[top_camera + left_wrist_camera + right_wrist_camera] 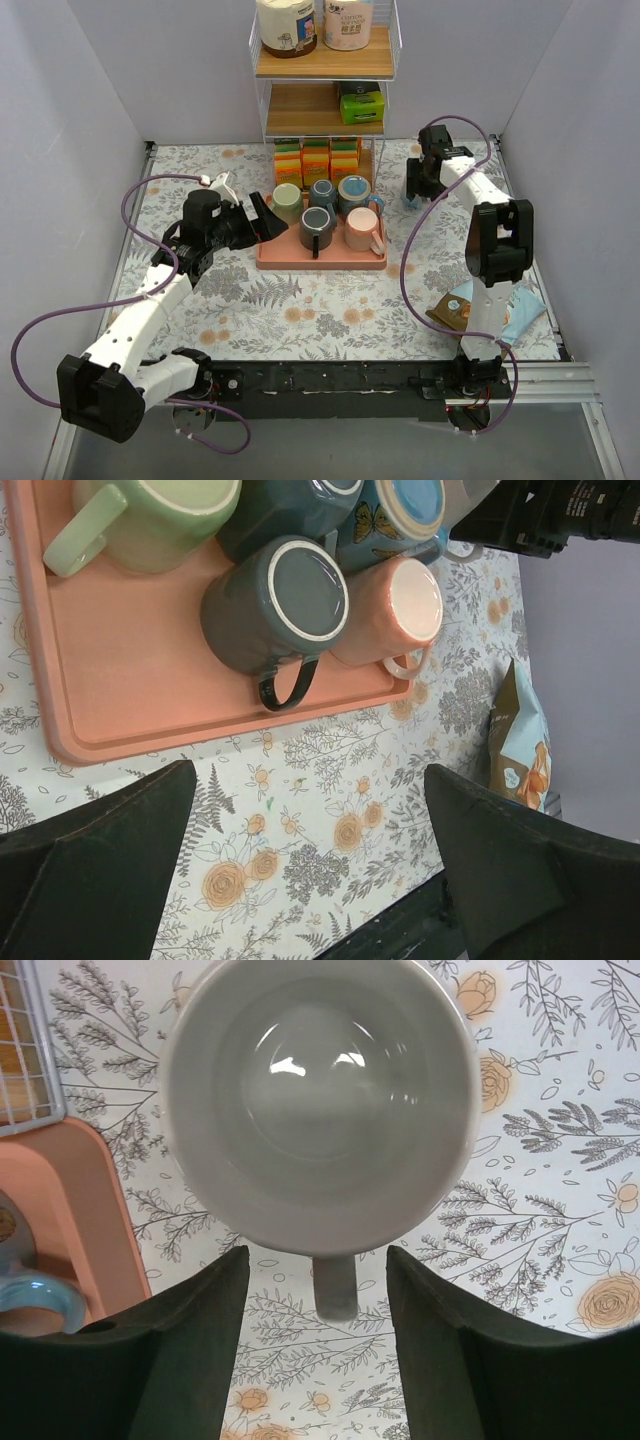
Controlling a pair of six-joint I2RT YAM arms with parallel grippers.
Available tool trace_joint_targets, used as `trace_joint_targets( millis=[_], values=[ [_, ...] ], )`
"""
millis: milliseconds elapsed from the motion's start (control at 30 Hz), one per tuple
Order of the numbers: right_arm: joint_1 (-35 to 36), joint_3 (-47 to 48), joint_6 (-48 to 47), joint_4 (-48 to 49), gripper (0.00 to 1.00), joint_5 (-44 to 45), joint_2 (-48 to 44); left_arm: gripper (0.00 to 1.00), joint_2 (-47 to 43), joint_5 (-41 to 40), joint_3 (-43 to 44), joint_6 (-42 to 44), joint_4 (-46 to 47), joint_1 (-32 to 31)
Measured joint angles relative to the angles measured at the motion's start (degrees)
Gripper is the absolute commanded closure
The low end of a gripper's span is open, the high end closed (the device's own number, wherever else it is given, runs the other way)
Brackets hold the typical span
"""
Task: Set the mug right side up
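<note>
A pale grey mug [320, 1100] fills the right wrist view. Its mouth faces up at the camera and it stands on the floral tablecloth. Its handle [335, 1285] points back between my fingers. My right gripper [318, 1305] is open, one finger on each side of the handle, not touching it. In the top view this gripper [415, 192] hangs over the mug at the back right, and only a bluish bit of the mug [411, 204] shows. My left gripper [262, 215] is open and empty by the tray's left end, above bare cloth [310, 870].
A pink tray [320, 262] holds several upside-down mugs, among them grey [275, 605], pink [395, 610] and green [150, 515]. A wire shelf [325, 70] and orange boxes [315, 160] stand behind it. Snack packets [455, 310] lie near the right arm's base.
</note>
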Motion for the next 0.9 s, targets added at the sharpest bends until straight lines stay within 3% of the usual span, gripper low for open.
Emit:
trace_joint_targets(
  millis=[233,567,733,800,900],
  values=[
    [0.0,1.2,0.6,-1.7,0.28,-2.7,-3.6,0.02,0.7,1.0,-1.4,2.0,1.0,-1.3],
    [0.0,-5.0,3.5,-1.8,0.31,-9.3,-22.6,0.02,7.1,-4.4,-3.0,2.7,7.4,-12.7],
    [0.0,-11.1,4.8,-0.7,0.33,-12.7,-27.3,0.15,17.6,-10.1,-0.3,3.0,8.3,-16.4],
    [0.0,-14.0,5.2,-0.4,0.33,-13.6,-28.7,0.28,20.9,-12.4,0.8,2.8,8.4,-17.4],
    [0.0,-18.1,5.9,-0.4,0.34,-14.6,-30.9,0.34,24.0,-14.4,2.1,2.1,8.6,-18.0]
  ],
)
